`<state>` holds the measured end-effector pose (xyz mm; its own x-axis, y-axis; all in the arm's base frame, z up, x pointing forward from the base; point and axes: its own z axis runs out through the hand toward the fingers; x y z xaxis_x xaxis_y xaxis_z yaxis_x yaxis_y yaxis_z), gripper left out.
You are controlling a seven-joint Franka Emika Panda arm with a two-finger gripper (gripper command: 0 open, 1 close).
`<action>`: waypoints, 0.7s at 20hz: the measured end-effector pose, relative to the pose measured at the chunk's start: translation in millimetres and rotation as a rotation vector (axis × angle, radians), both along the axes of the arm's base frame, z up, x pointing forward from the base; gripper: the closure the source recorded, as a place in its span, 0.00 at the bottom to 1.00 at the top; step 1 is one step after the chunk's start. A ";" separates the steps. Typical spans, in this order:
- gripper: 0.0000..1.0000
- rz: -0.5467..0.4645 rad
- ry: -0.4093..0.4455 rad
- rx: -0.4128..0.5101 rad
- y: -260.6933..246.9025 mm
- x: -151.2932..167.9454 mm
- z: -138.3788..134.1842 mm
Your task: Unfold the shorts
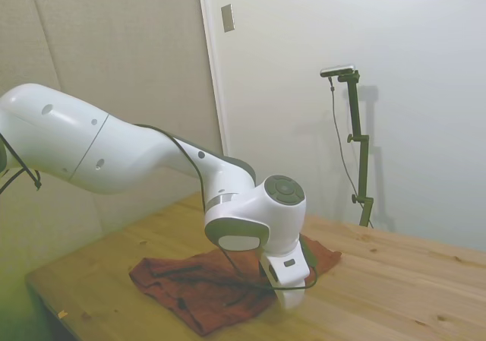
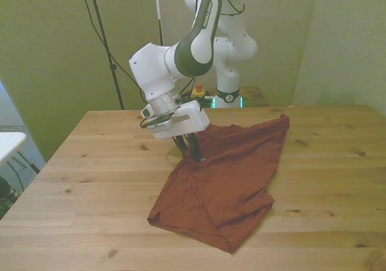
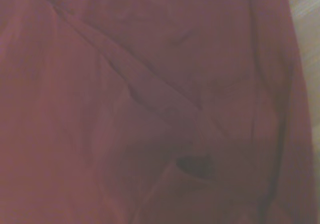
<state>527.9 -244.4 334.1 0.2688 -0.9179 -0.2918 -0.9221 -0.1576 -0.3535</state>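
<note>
Pincer on shorts, mid-frame.
You see the pincer [image 2: 194, 152] nearly closed, pinching the rust-red shorts' [image 2: 226, 177] left edge on the wooden surface [image 2: 90, 174].

The side view is evenly but dimly lit, washed out and hazy, with a yellow-green tint at its lower left corner. A soft shadow is cast on the pale wall [image 1: 425, 113]. The front view is sharper, though a yellow-green cast is spread over its walls. The wrist view is blurred throughout: the shorts [image 3: 150, 109] are seen as soft reddish folds with 1 dark patch.
</note>
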 end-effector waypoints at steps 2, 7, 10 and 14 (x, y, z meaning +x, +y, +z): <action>1.00 0.001 0.001 0.000 0.0 0.0 -0.7; 1.00 0.011 -0.024 0.001 0.6 1.3 18.0; 1.00 0.017 -0.047 -0.009 0.7 -0.6 34.7; 1.00 0.037 -0.048 -0.035 0.9 -3.3 43.4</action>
<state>524.6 -243.5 377.6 0.3154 -0.9167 -0.2454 -0.8976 -0.2043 -0.3906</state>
